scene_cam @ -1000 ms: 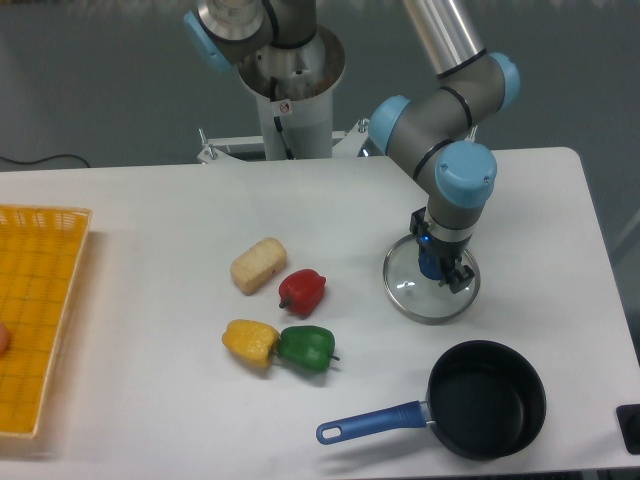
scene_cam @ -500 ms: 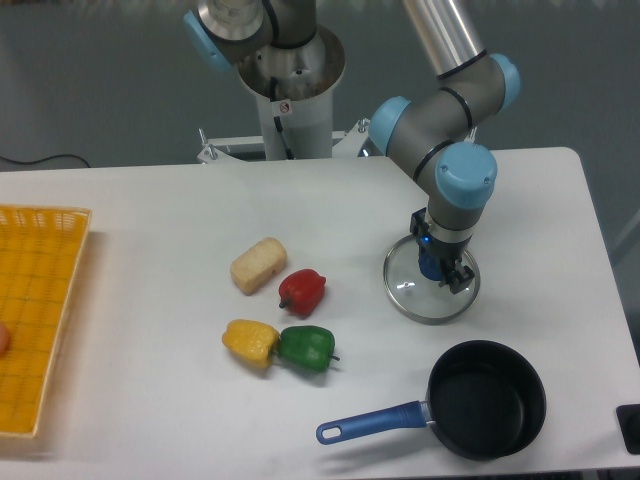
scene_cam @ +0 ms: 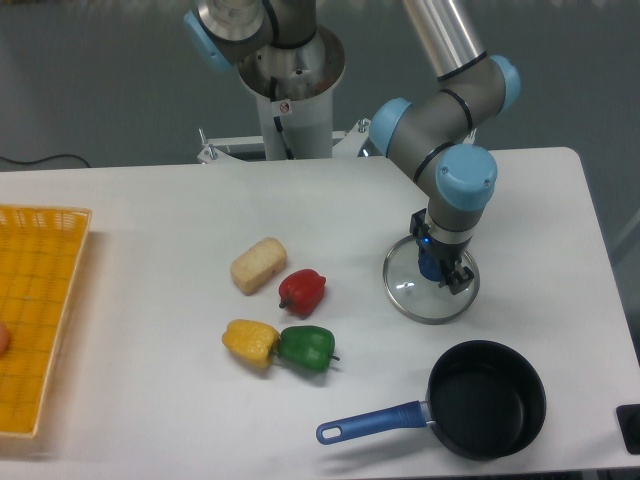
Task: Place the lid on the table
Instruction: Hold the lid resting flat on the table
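The round clear glass lid (scene_cam: 408,290) lies flat on the white table (scene_cam: 150,210), right of centre. My gripper (scene_cam: 436,270) points straight down over its middle. The fingers close around the small blue knob, which shows between them. The arm's wrist hides the back part of the lid.
A black saucepan (scene_cam: 487,398) with a blue handle stands just in front of the lid. Left of the lid lie a red pepper (scene_cam: 302,291), a yellow pepper (scene_cam: 250,342), a green pepper (scene_cam: 306,347) and a pale corn piece (scene_cam: 258,265). A yellow mesh tray (scene_cam: 35,320) fills the far left.
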You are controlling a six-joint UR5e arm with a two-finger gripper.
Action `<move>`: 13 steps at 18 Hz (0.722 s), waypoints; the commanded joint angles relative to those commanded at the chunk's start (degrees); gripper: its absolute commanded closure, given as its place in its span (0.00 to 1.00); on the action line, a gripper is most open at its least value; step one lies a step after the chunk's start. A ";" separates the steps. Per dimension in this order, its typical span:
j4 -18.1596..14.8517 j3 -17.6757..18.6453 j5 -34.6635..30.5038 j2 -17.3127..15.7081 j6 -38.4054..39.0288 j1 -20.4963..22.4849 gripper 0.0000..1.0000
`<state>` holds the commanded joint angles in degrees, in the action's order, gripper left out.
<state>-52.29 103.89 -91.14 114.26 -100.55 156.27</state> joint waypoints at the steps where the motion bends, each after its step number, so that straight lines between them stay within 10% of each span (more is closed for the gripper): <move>1: 0.00 0.00 0.00 0.00 0.00 0.00 0.33; 13: 0.00 0.00 0.00 0.18 0.00 0.09 0.28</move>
<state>-52.29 103.89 -91.14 114.43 -100.55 156.36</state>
